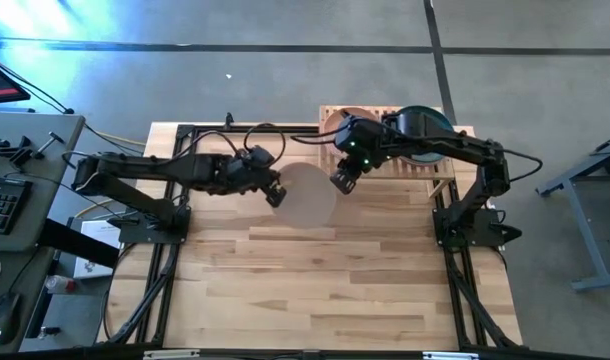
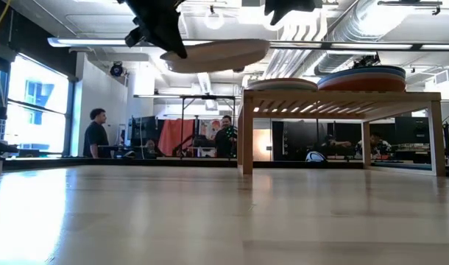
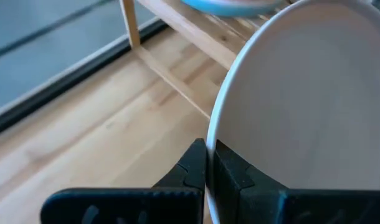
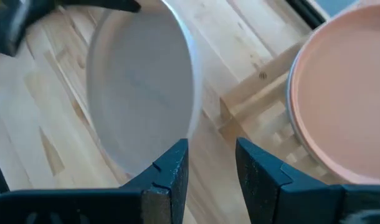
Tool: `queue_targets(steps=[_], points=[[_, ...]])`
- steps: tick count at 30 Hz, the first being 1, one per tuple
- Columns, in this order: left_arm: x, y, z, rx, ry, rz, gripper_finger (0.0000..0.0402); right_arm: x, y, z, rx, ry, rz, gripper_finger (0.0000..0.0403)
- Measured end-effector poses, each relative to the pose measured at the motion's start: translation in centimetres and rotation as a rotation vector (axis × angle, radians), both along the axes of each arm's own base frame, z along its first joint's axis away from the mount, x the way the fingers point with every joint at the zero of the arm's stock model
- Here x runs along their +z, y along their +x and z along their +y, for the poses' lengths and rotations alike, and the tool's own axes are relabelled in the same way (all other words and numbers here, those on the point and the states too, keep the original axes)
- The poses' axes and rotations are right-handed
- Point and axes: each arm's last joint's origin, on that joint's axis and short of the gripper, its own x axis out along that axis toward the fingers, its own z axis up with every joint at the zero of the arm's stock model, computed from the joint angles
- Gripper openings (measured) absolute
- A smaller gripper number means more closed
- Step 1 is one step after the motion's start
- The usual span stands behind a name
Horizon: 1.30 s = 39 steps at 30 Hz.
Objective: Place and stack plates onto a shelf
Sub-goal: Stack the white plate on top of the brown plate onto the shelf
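Note:
My left gripper [image 1: 276,192] is shut on a grey-white plate [image 1: 307,195] and holds it in the air, higher than the shelf top in the low view [image 2: 217,53]. My right gripper [image 1: 342,182] is open at the plate's right edge, and its fingers [image 4: 171,165] stand beside the rim; I cannot tell whether they touch it. The bamboo shelf [image 1: 437,165] stands at the far right. A peach plate [image 4: 346,93] lies on its left half. A stack topped by a dark teal plate [image 1: 425,122] lies on its right half. My left gripper pinches the plate's left rim [image 3: 210,124] between its two fingers, one on the upper face and one on the underside. The fingers come slanting down from the table's left side. The plate is lifted clear and lies nearly level, its right side slightly higher.
The shelf stands on its legs [image 2: 247,136] on the wooden tabletop [image 1: 325,280], which spreads wide toward the near edge. The right stack shows blue and terracotta layers [image 2: 361,77]. People stand in the room beyond the table [image 2: 96,132].

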Motion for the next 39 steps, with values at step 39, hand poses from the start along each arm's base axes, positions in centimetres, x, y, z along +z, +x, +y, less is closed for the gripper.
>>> queue_targets(steps=[39], points=[[2.0,1.6,1.0,-0.089,0.172,-0.163,0.0023,-1.4,1.4,-1.0,0.053,-0.083,0.061,0.0007]])
